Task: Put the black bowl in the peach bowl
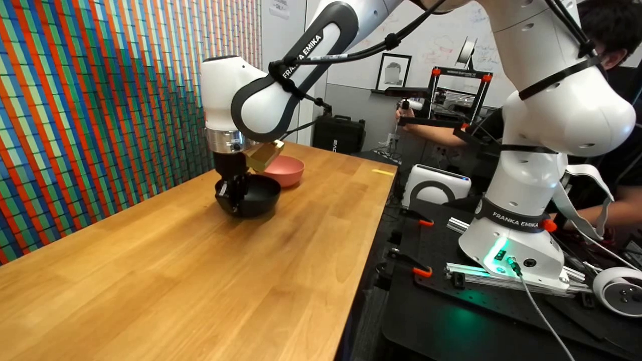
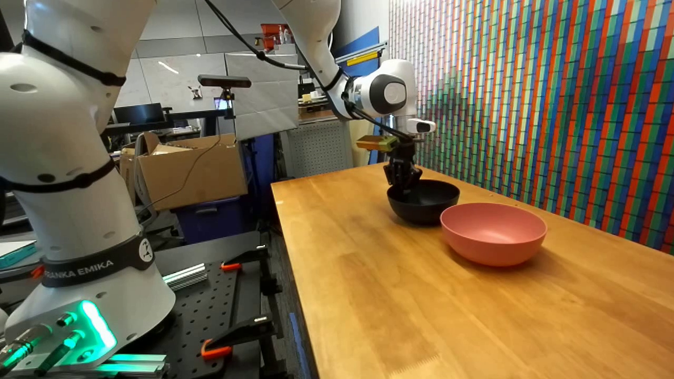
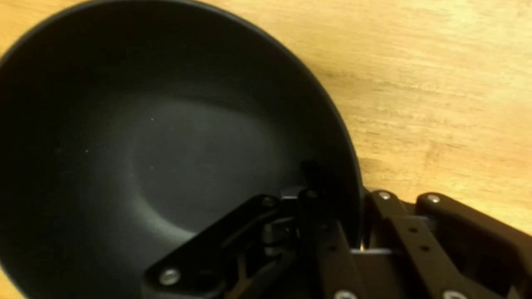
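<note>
Beside peach bowl (image 2: 492,245), black bowl (image 2: 427,211); gripper (image 3: 355,193) clamped on its rim, one finger inside.

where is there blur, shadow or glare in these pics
In the wrist view, slightly soft focus, with the black bowl so dark inside that its wall loses detail; in an exterior view, a soft shadow beneath the peach bowl on the table; in both exterior views, a green light glares on the robot base.

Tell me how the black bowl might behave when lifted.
The black bowl is probably stiff, judging by its even round shape. It may tilt, since the gripper straddles only one side. Its smooth surface might slip.
</note>
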{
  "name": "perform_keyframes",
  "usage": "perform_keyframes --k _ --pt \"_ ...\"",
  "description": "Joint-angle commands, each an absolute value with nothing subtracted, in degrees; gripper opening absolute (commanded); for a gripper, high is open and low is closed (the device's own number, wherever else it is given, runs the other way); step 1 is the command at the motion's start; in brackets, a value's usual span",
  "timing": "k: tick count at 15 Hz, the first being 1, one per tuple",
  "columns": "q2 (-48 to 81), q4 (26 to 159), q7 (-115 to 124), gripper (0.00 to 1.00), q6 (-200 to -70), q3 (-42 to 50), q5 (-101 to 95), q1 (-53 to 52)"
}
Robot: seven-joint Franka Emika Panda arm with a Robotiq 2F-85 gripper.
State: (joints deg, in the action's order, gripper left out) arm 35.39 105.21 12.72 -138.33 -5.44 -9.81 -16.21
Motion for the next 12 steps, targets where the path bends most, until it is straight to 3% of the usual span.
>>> perform_keyframes --k 1,12 --pt "35.31 102.49 12.17 0.02 -135.68 -4.94 -8.54 -16.21" --pt "26.53 95.09 11.42 0.01 -123.23 -1.64 -11.02 -14.24"
